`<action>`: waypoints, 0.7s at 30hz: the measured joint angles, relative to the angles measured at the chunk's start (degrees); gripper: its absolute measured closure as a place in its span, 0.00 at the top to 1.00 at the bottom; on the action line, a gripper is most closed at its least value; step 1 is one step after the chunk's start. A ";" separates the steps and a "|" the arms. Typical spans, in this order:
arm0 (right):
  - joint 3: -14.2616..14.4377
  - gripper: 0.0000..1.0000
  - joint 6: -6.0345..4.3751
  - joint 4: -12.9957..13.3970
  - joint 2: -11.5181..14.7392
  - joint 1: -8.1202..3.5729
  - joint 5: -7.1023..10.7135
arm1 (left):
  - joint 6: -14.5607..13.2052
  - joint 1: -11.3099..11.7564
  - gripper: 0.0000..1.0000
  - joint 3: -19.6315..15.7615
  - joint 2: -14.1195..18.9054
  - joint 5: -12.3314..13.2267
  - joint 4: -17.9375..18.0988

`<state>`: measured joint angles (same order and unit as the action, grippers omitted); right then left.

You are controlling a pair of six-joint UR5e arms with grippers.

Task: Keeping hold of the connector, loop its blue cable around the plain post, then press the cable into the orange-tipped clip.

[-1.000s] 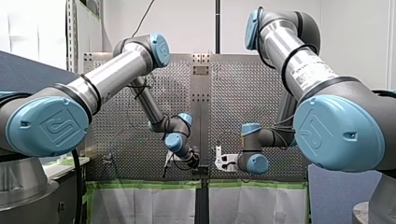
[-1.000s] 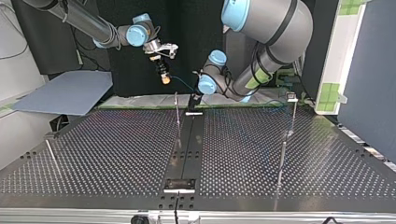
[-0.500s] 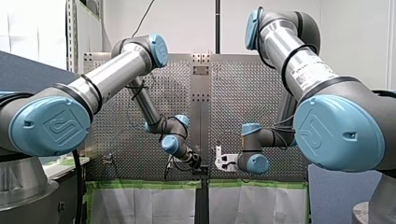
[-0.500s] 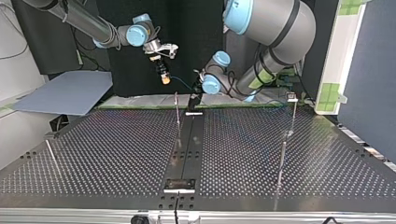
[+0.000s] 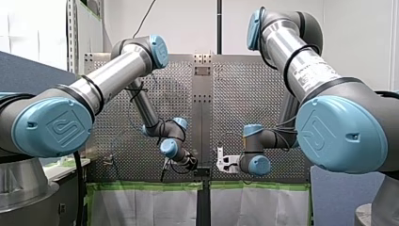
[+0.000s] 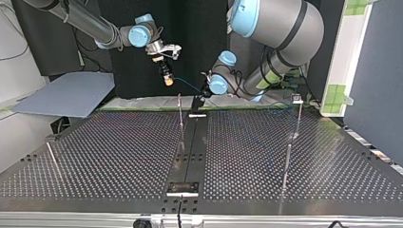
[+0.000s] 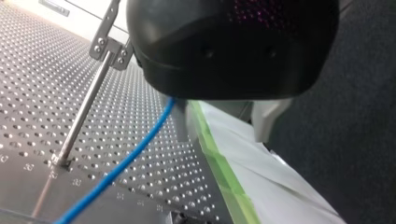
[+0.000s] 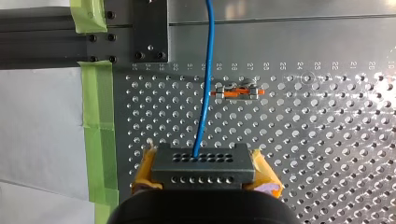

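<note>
My right gripper (image 8: 204, 173) pinches the dark connector (image 8: 201, 162) between its yellow pads, held above the worktop (image 8: 327, 140) near its green-taped edge. The blue cable (image 8: 206, 79) runs straight ahead from the connector, passing just beside the orange-tipped clip (image 8: 236, 93), and reaches my left gripper (image 6: 196, 100) low at the same edge. I cannot tell whether that gripper is spread or pressed together.

Grey multi-hole connector (image 8: 203, 165), straight blue cable (image 8: 206, 93) near orange-tipped clip (image 8: 237, 93).
</note>
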<state>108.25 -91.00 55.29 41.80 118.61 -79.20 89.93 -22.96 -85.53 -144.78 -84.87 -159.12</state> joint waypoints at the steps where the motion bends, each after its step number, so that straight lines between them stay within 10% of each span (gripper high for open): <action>1: 0.00 0.11 0.02 0.00 0.00 -0.01 0.00 | -0.24 -0.14 0.14 -0.01 0.00 -0.45 0.15; 4: -0.01 0.11 0.08 0.00 0.00 -0.02 0.00 | -0.75 -0.66 0.00 -0.02 0.00 -2.05 0.59; 21: 0.00 0.11 0.07 0.00 -0.10 -0.63 -0.71 | -1.14 -3.08 0.00 -3.98 3.56 -11.60 5.37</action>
<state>108.24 -90.93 55.29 41.71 117.99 -79.91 88.79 -26.04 -89.51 -141.23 -96.48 -153.76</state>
